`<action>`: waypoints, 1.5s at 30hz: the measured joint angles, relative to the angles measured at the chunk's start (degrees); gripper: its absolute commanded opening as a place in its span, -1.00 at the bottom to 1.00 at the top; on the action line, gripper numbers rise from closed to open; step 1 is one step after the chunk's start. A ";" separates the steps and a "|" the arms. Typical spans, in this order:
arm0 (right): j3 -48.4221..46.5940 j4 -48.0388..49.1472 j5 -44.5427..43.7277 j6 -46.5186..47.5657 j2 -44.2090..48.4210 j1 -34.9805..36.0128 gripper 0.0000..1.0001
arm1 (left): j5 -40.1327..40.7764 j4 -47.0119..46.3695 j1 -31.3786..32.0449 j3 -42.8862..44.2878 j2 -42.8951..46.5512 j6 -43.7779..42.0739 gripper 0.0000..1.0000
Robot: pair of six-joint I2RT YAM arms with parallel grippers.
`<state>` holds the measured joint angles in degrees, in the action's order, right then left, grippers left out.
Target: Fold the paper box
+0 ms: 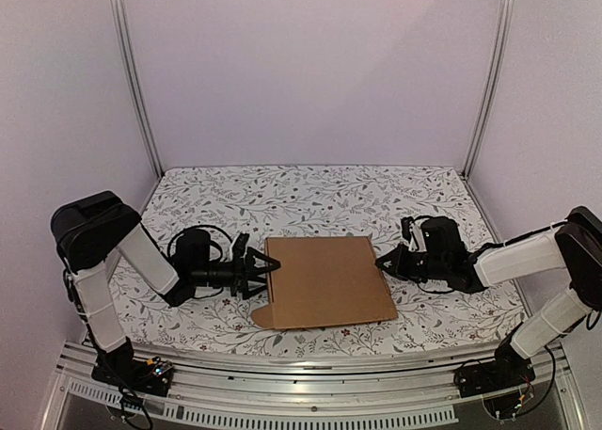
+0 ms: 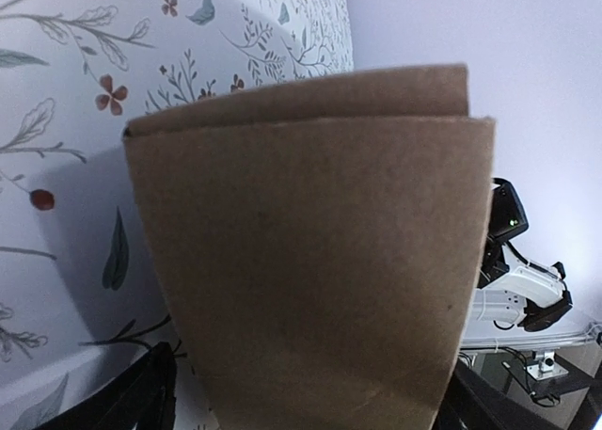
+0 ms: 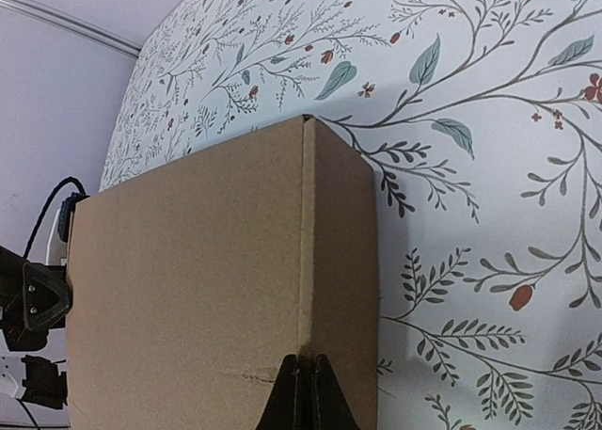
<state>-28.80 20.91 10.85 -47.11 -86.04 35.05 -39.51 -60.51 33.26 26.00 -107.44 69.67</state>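
The paper box (image 1: 329, 281) lies folded flat and closed in the middle of the table, plain brown, with a small flap (image 1: 265, 313) sticking out at its near left corner. My left gripper (image 1: 260, 272) is open at the box's left edge, its fingers spread either side of that edge. In the left wrist view the cardboard (image 2: 310, 261) fills the space between the two dark fingers (image 2: 149, 392). My right gripper (image 1: 382, 261) is shut, its tips touching the box's right edge. In the right wrist view the closed fingertips (image 3: 306, 378) rest against the box's (image 3: 188, 298) top crease.
A floral cloth (image 1: 310, 199) covers the table. Aluminium posts (image 1: 134, 72) and white walls close in the back and sides. A metal rail (image 1: 310, 378) runs along the near edge between the two arm bases.
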 measured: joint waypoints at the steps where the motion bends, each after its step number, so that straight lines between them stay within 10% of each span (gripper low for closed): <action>1: 0.00 0.00 0.02 -0.04 0.00 -0.02 -1.00 | -0.20 -0.85 0.00 0.00 -0.39 0.59 0.62; 15: 0.22 -0.07 0.24 -0.20 0.35 -0.20 -0.99 | -1.44 -4.44 0.02 0.09 -1.92 4.33 -0.37; 37: -5.16 -34.64 -1.25 17.81 27.21 0.07 0.30 | -3.89 7.78 -2.62 0.11 8.87 3.52 -1.00; 41: -9.70 -38.93 -1.31 25.79 32.17 2.29 0.95 | -5.44 9.79 -3.67 0.09 9.90 5.38 -1.00; 45: -13.22 -41.40 -1.70 34.60 36.00 6.32 0.97 | -7.82 11.50 -5.27 -0.02 12.17 7.61 -1.00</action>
<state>-42.02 -20.49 9.15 -12.51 -50.04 41.36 -47.33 -49.01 27.99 25.98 -95.26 77.28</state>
